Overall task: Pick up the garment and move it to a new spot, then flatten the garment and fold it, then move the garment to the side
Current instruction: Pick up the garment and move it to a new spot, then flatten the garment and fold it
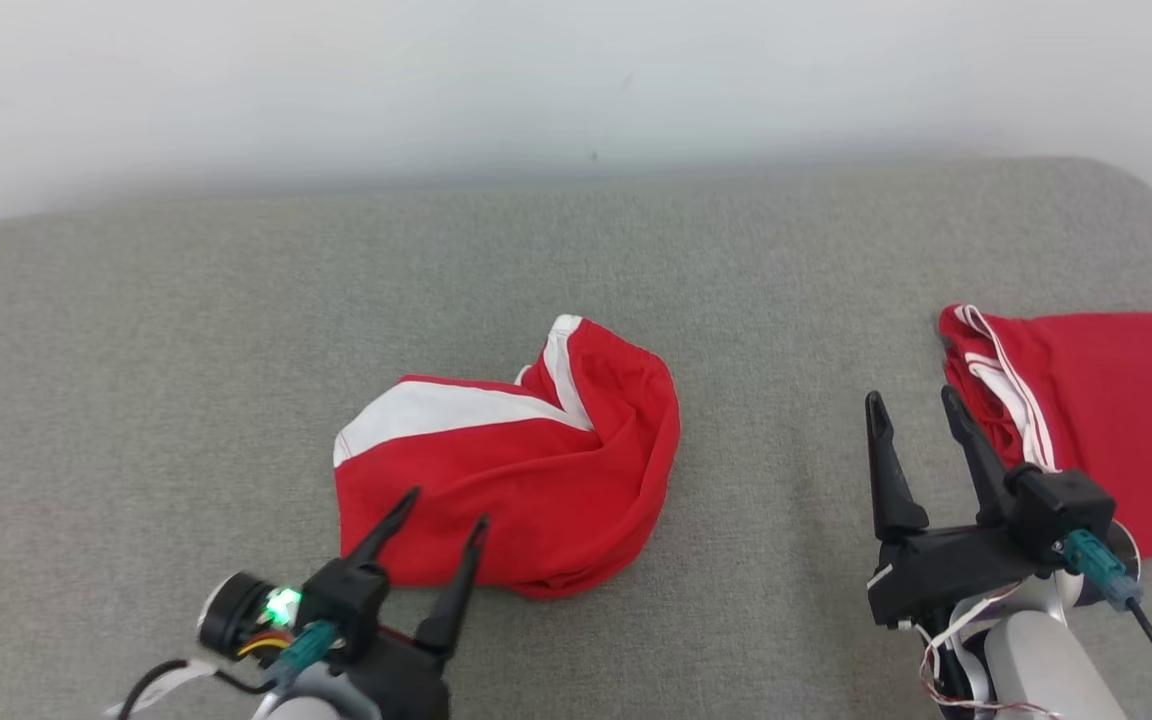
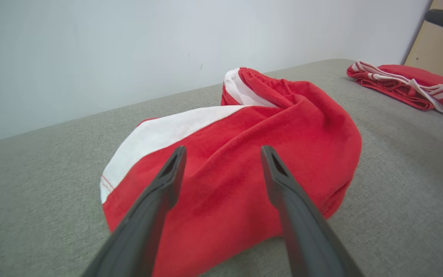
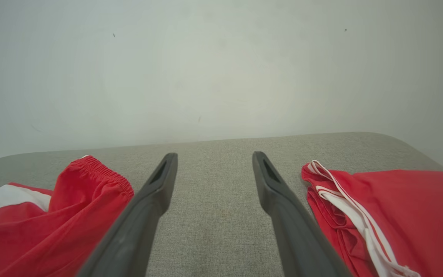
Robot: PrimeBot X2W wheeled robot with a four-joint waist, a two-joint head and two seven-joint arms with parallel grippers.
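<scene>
The left fingers [image 2: 156,204] fill the foreground of their wrist view, spread wide with nothing pinched. They point over the near hem of the red and white shorts [image 1: 526,490]. In the head view they sit at 7 o'clock, tips over the edge of the cloth. I cannot tell whether they brush it.

The right fingers [image 3: 146,207] are spread too and hold nothing. They point at bare grey upholstery [image 1: 136,350] at 4 o'clock in the head view, and the pale wall [image 1: 576,80] runs across 12 o'clock.

The shorts lie in a crumpled heap near the centre. The white side panel faces 10 o'clock and the waistband is bunched up towards 12. By the look of it they are not yet flattened.

The main risk is the heap itself. A pinch at this near hem would likely take several layers at once, so a pull would drag the bundle instead of opening it, and a fold would lock the creases in. Reaching too low could catch the upholstery along with the cloth.

A second danger is the folded red garment [image 1: 1106,420] at 3 o'clock, just beside the right fingers. A sideways swing could scuff it open. Spreading the shorts that way could overlap the two, and with both the same colour the wrong one could get picked.
</scene>
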